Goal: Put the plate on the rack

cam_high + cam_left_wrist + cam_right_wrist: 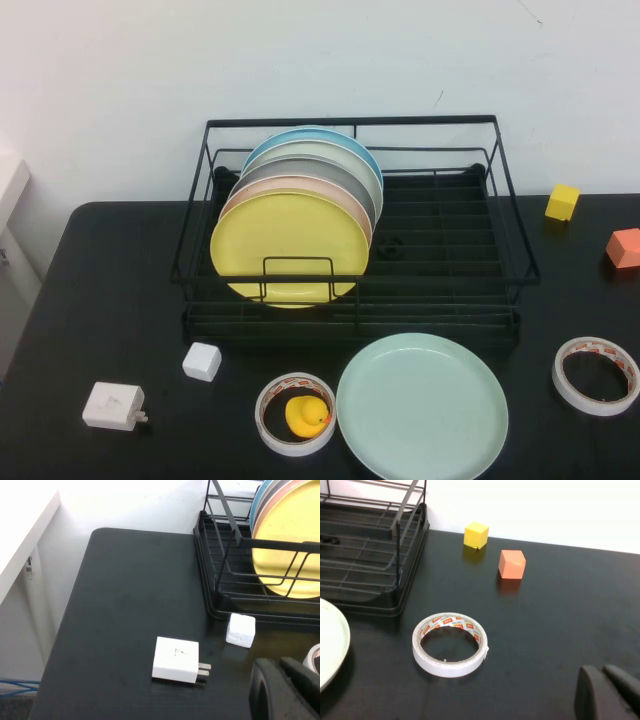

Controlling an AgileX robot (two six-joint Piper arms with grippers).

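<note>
The pale mint-green plate [422, 405] lies flat on the black table in front of the rack, right of centre; its edge shows in the right wrist view [330, 645]. The black wire rack [350, 122] stands behind it, with its right half free of plates. It also shows in the left wrist view [220, 595] and the right wrist view [370, 580]. My left gripper [280, 664] is shut and empty, well above the table's left front near a white charger. My right gripper [601, 669] is shut and empty, over the right front. Neither arm shows in the high view.
Several plates stand in the rack's left half, a yellow one [290, 245] in front. A tape roll [272, 425] ringing a yellow duck [307, 412], a white cube [202, 361] and a charger [113, 405] lie front left. Another tape roll [596, 374], a yellow cube [562, 201] and an orange cube [624, 247] lie right.
</note>
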